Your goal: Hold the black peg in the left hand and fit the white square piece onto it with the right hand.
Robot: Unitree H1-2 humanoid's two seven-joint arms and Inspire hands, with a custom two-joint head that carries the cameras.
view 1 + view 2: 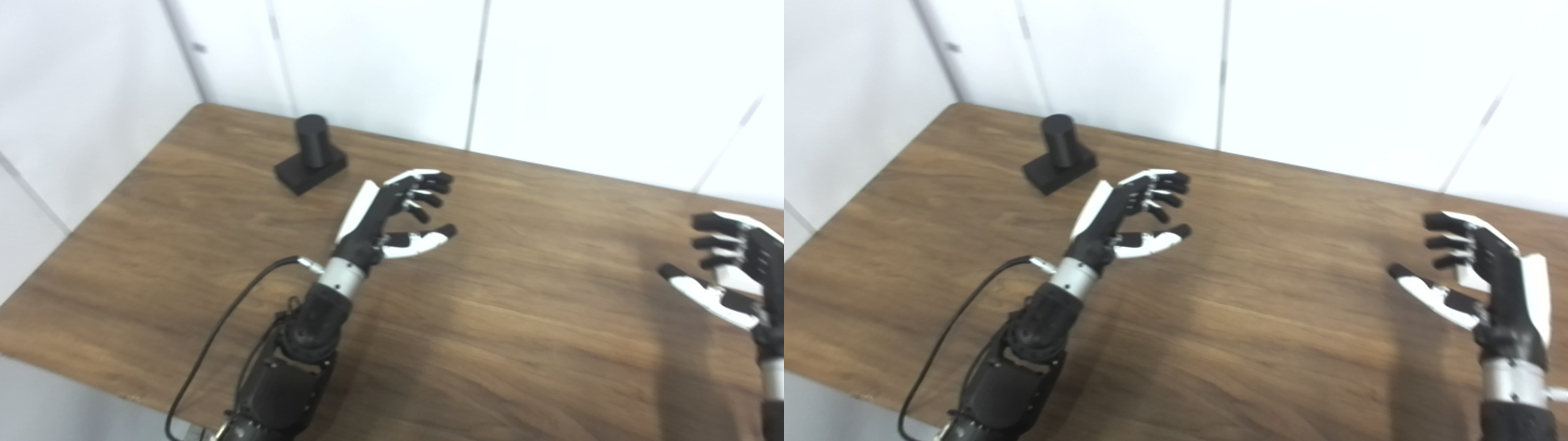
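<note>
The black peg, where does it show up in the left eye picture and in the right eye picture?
Left eye view: black peg upper left of centre, near the table's far edge, beyond the left hand.
Right eye view: peg further left, same far edge.
Shared landmark: the left hand, open, just right of the peg and nearer the camera.

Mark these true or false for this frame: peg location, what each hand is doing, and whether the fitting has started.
1. The black peg stands on the table, near its far left corner. True.
2. The left hand is holding the peg. False: it hangs open above the table, apart from the peg, nearer the robot and to its right.
3. The right hand is open, fingers spread. True.
4. The white square piece is already on the peg. False: the peg's top is bare; a white shape shows behind the right hand's fingers, but I cannot tell what it is.
5. Both hands rest flat on the table. False: both are raised.
</note>
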